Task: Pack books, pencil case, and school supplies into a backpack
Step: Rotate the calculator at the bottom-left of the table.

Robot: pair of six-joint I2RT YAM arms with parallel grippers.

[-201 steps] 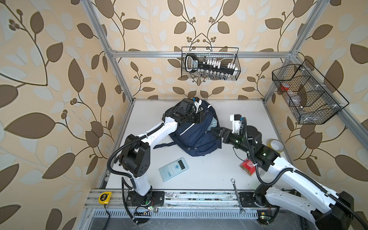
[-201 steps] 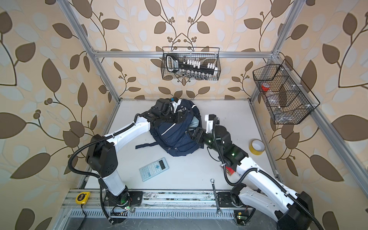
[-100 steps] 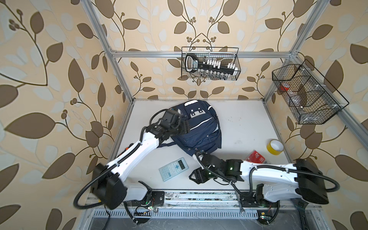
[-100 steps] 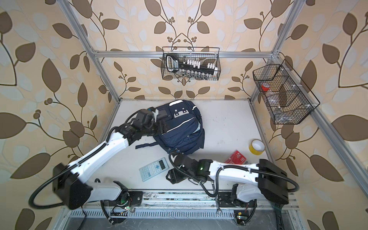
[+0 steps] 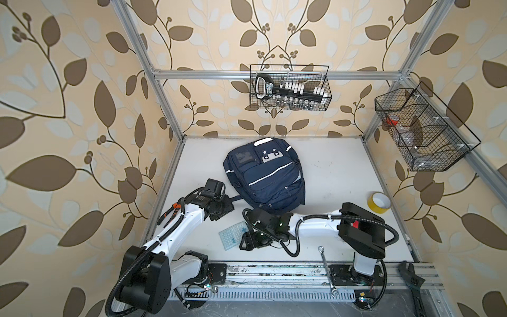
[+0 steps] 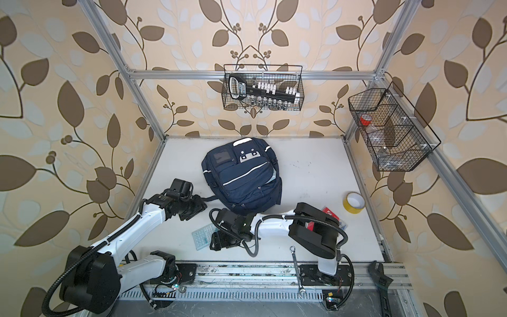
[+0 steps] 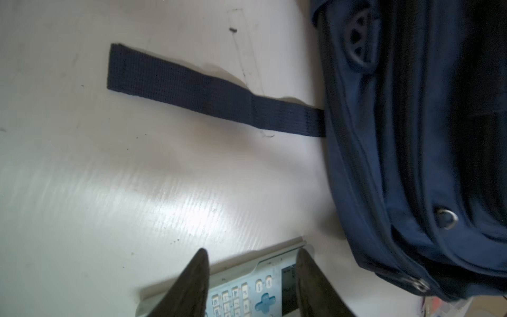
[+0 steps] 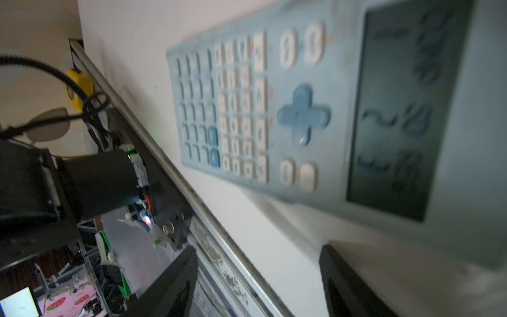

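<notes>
The navy backpack (image 5: 266, 175) (image 6: 241, 178) lies flat at mid table, and its side (image 7: 425, 137) fills one edge of the left wrist view. The pale blue calculator (image 5: 230, 236) (image 6: 200, 238) lies in front of it. My left gripper (image 5: 222, 211) (image 7: 252, 255) hovers open beside the backpack's corner, and the calculator (image 7: 247, 291) shows beyond its fingers. My right gripper (image 5: 248, 241) (image 8: 259, 260) is open at the display end of the calculator (image 8: 301, 109), with nothing between its fingers. The clear box with the red label (image 6: 330, 215) sits partly under my right arm. Books and pencil case are out of view.
A loose strap (image 7: 192, 87) trails from the backpack towards my left gripper. A yellow tape roll (image 5: 379, 202) lies at the right, and orange-handled pliers (image 5: 170, 214) by the left wall. A spanner (image 5: 326, 269) and a wrench (image 5: 411, 277) rest on the front rail. Wire baskets (image 5: 289, 87) (image 5: 422, 129) hang above.
Both grippers have left the backpack. The left arm drew back to its front left corner. The right arm swung down across the table to the calculator. The backpack now lies flat.
</notes>
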